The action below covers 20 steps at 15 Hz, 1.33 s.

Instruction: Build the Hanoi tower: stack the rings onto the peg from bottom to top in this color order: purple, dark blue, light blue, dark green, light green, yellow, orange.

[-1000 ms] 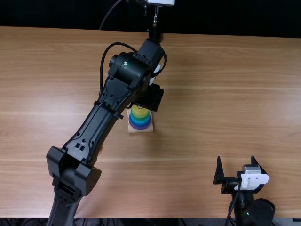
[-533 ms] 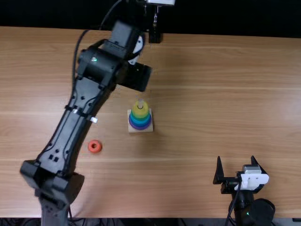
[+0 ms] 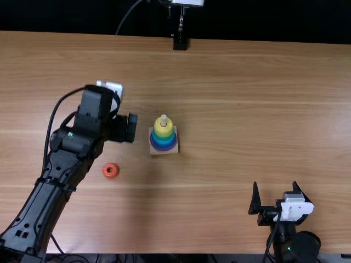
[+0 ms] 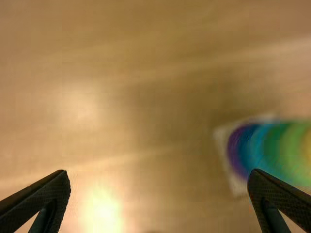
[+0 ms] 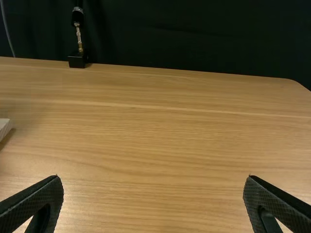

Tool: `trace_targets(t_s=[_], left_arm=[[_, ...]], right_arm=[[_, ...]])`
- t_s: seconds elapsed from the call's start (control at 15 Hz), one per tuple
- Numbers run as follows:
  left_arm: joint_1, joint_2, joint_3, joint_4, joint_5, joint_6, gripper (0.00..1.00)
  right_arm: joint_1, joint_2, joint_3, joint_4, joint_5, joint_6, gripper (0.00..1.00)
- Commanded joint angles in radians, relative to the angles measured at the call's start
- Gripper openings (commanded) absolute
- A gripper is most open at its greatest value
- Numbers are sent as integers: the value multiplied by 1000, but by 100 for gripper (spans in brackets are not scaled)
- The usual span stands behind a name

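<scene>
In the top view my left gripper (image 3: 124, 128) hangs over the table, left of the peg's wooden base (image 3: 164, 152) and above the orange ring (image 3: 110, 170), which lies flat on the wood. Purple, blue and green rings sit under a yellow ring (image 3: 163, 129) on the peg (image 3: 163, 119). The left wrist view has the left gripper (image 4: 159, 182) open with nothing held, the purple ring (image 4: 235, 148) off to one side. At the near right, my right gripper (image 3: 276, 192) is open; the right wrist view likewise shows the right gripper (image 5: 153, 187) with fingers wide apart.
A black clamp mount (image 3: 180, 41) stands at the table's far edge, with a dark curtain behind it. The left arm (image 3: 55, 175) spans the table's left side, passing left of the orange ring. Bare wood (image 3: 247, 109) lies right of the peg.
The left arm has swung left and back from over the peg, uncovering the ring stack and then the orange ring. The right arm has kept still.
</scene>
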Motion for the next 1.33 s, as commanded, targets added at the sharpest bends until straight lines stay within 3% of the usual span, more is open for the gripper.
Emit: trace_targets(t_s=[0.0, 0.27, 0.53, 1.2, 1.27], left_arm=[[9, -49, -72, 4, 8, 5, 100], [8, -58, -220, -29, 8, 18, 100], [8, -49, -328, -22, 65, 18, 100], [5, 62, -331, 13, 93, 21, 100], [5, 69, -331, 13, 109, 21, 100]], right_arm=[[-6, -13, -56, -69, -6, -2, 100], [-6, -13, -56, -69, -6, -2, 100], [-6, -13, -56, -69, -6, -2, 100], [-6, -13, -56, -69, -6, -2, 100], [-6, -13, -56, -69, -6, -2, 100]])
